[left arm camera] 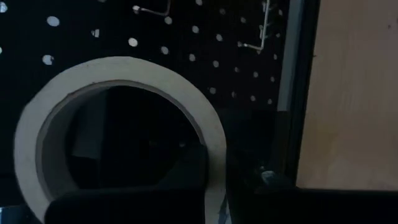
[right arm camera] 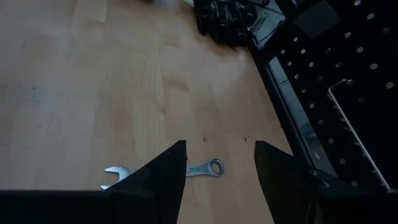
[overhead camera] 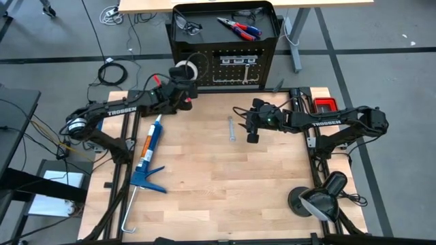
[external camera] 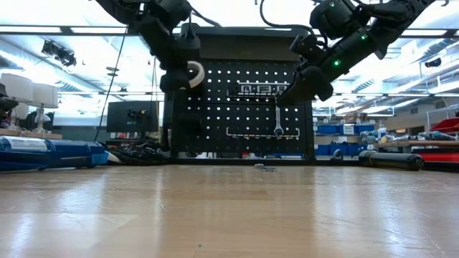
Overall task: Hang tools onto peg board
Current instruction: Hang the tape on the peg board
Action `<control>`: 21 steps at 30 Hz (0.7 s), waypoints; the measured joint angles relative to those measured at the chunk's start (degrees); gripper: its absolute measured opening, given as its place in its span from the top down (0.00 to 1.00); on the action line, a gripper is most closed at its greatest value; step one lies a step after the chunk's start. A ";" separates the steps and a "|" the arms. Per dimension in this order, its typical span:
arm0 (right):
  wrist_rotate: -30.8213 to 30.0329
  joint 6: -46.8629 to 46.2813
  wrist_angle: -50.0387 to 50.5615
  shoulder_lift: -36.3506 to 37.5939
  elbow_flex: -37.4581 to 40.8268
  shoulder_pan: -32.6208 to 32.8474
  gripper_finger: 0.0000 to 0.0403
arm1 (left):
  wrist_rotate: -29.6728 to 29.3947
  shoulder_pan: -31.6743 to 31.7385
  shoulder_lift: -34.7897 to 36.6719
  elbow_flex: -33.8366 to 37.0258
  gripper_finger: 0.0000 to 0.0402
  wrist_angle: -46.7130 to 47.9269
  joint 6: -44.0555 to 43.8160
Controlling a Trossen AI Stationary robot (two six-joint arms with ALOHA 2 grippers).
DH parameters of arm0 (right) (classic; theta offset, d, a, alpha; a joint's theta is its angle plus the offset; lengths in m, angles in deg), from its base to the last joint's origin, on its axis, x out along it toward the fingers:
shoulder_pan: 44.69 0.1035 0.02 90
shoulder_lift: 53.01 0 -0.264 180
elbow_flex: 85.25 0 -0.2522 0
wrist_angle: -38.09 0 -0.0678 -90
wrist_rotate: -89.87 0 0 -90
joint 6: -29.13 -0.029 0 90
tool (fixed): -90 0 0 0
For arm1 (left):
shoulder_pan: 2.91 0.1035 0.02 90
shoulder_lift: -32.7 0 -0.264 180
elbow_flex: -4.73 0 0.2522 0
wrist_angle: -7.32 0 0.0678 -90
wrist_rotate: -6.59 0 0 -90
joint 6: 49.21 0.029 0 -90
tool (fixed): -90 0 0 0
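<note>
Left gripper (overhead camera: pixel 185 70) grips a tape roll (left arm camera: pixel 124 124), hanging it on the peg board (overhead camera: pixel 228 64).
Next: seat it on a hook; right gripper (right arm camera: pixel 217 168), open and empty, hovers above the wrench (right arm camera: pixel 163 170).

Left end effector (overhead camera: pixel 182 73) clamped shut; right end effector (right arm camera: pixel 216 163) hovers, fingers apart.

Middle and near part of the surface (overhead camera: pixel 225 184) lie bare; wide passage there. Caulking gun (overhead camera: pixel 147 153) stretches along the left side, blocking that strip. One wrench (overhead camera: pixel 231 128) lies flat mid-surface, right gripper (overhead camera: pixel 249 126) just beside it, fingers apart. Left gripper (overhead camera: pixel 182 80) with tape roll (overhead camera: pixel 185 69) crowds the peg board's (overhead camera: pixel 225 64) left face. Hooks and a hanging wrench (external camera: pixel 277 120) occupy its centre. Lamp (overhead camera: pixel 320 199) fills the near right corner.
</note>
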 joint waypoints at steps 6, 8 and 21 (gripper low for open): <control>0.81 0.00 -0.17 0.00 0.00 0.00 0.51 | -0.36 0.12 -2.40 -2.76 0.95 2.55 -1.15; 0.83 0.00 -0.17 0.00 0.00 0.00 0.51 | -0.48 0.51 -3.45 -3.98 0.95 4.05 -2.30; 0.85 0.00 0.76 0.00 0.00 0.00 0.51 | -1.61 0.15 -7.33 -5.65 0.72 6.24 -7.96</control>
